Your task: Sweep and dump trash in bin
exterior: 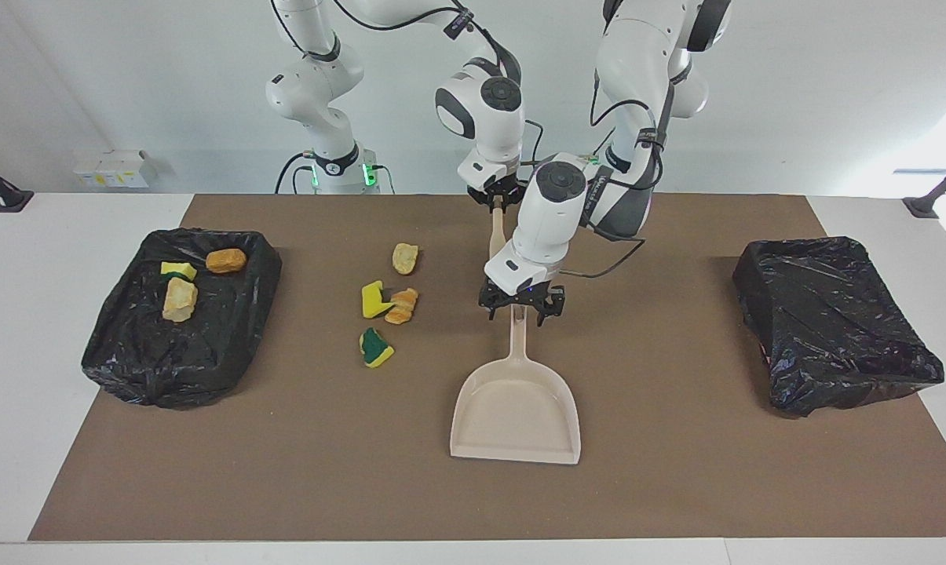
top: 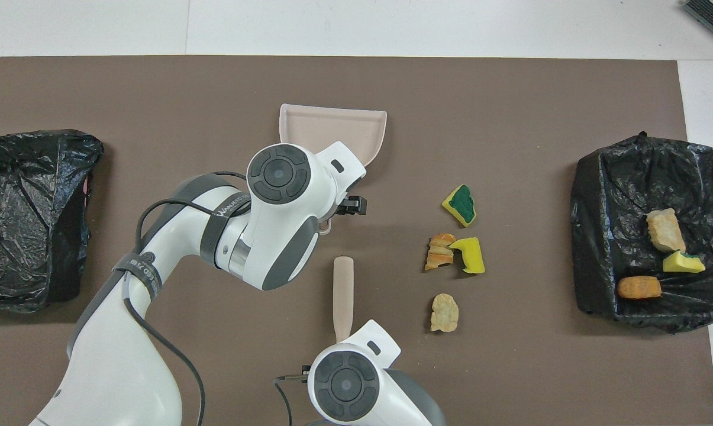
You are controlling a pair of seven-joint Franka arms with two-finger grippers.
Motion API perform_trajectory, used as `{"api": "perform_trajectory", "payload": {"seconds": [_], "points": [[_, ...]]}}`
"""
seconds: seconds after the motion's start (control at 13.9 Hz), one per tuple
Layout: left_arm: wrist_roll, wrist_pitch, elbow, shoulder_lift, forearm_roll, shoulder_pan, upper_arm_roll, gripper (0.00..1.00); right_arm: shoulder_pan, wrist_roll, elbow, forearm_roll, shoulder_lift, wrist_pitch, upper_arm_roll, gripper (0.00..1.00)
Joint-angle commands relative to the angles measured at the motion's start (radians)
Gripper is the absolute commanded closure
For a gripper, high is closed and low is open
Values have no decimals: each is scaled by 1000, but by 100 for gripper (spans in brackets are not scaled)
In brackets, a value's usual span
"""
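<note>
At the right arm's end of the table, a black-bagged bin (exterior: pixel 127 353) holds three trash scraps (exterior: pixel 180 300). Four loose scraps (exterior: pixel 401 306) lie on the brown mat (exterior: pixel 677 471) between that bin and the brush (exterior: pixel 498 229). The right gripper (exterior: pixel 502 196) is clenched on the brush's handle. The left gripper (exterior: pixel 521 310) hangs released, one finger on either side of the dustpan (exterior: pixel 516 408) handle. A second bagged bin (exterior: pixel 834 329) sits at the left arm's end

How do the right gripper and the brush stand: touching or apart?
Touching. The facing view shows the right gripper shut on the end of the handle of the brush.
</note>
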Motion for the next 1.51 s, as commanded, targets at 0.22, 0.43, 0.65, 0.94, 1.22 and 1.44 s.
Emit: {"api": "perform_trajectory", "payload": {"seconds": [0.22, 0.43, 0.65, 0.94, 1.22, 1.44], "points": [[5, 18, -3, 15, -4, -18, 16, 0, -146, 13, -4, -82, -130, -209, 4, 100], [5, 19, -9, 15, -4, -21, 18, 21, -238, -45, -4, -130, -162, -269, 4, 100], [5, 22, -15, 15, -4, -23, 16, 34, -323, -150, -4, -222, -165, -292, 5, 100], [11, 0, -17, 15, -5, -15, 16, 75, -434, -298, -7, -303, -144, -254, 8, 100], [43, -43, -12, 4, -4, -8, 18, 100, -573, -531, -20, -317, -116, -160, 8, 100], [118, -80, -11, -17, -4, 3, 25, 100, -643, -765, -18, -319, -75, -97, 8, 100]]}}
